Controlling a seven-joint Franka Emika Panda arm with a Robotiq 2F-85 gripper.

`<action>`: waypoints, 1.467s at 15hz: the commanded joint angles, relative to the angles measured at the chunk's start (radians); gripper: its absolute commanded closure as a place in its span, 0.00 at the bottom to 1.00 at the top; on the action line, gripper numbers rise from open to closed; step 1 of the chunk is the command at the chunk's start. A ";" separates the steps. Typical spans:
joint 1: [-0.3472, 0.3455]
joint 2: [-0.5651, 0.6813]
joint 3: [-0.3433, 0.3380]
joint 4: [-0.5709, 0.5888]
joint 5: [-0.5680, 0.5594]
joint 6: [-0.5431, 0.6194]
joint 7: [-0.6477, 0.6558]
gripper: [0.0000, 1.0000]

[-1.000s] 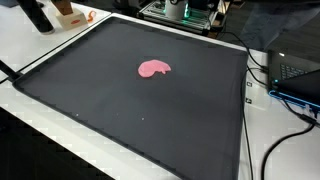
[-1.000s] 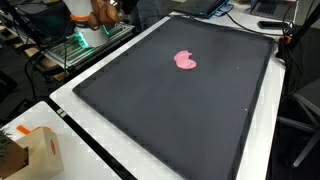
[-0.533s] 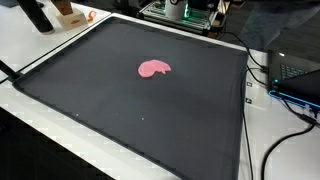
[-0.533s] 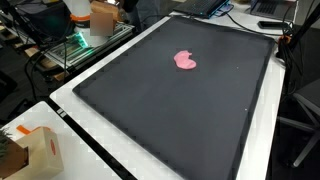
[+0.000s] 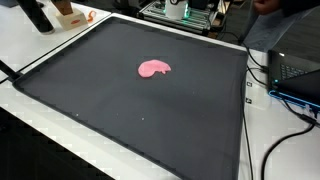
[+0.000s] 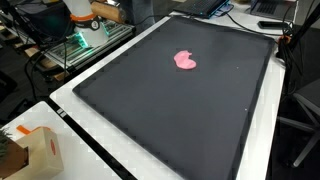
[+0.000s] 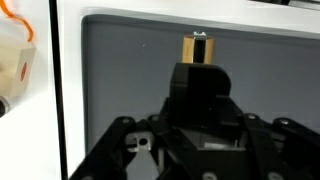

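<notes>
A flat pink blob (image 5: pixel 154 69) (image 6: pixel 186 60) lies alone on the large black mat (image 5: pixel 120 110) (image 6: pixel 170 110), a little beyond its middle in both exterior views. Both exterior views show the base of the arm but not the gripper. In the wrist view my gripper (image 7: pixel 198 70) rises from the bottom edge as a dark mass over the mat (image 7: pixel 110 90). A small tan block (image 7: pixel 198 48) shows right at its tip. The block is most likely held, but I cannot tell whether the jaws are parted. The pink blob does not appear in the wrist view.
The mat lies on a white table (image 5: pixel 40 50) (image 6: pixel 110 150). A cardboard box with orange marks (image 6: pixel 35 150) (image 7: pixel 15 60) sits on a separate white table. Lit electronics (image 5: pixel 185 10) (image 6: pixel 80 40) stand past one mat edge, and cables and a laptop (image 5: pixel 295 80) lie beside another.
The pink blob and the mat have not moved. Beyond the mat's far edge a tan and orange shape by the electronics shifts between frames.
</notes>
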 commanded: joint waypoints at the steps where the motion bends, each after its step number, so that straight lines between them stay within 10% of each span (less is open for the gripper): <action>1: -0.001 0.001 0.001 0.002 0.001 -0.003 -0.001 0.50; 19: -0.001 0.001 0.001 0.002 0.001 -0.003 -0.001 0.50; 20: 0.009 0.007 -0.002 0.004 0.016 0.000 -0.011 0.75; 22: 0.030 0.023 -0.004 0.010 0.055 0.014 -0.021 0.75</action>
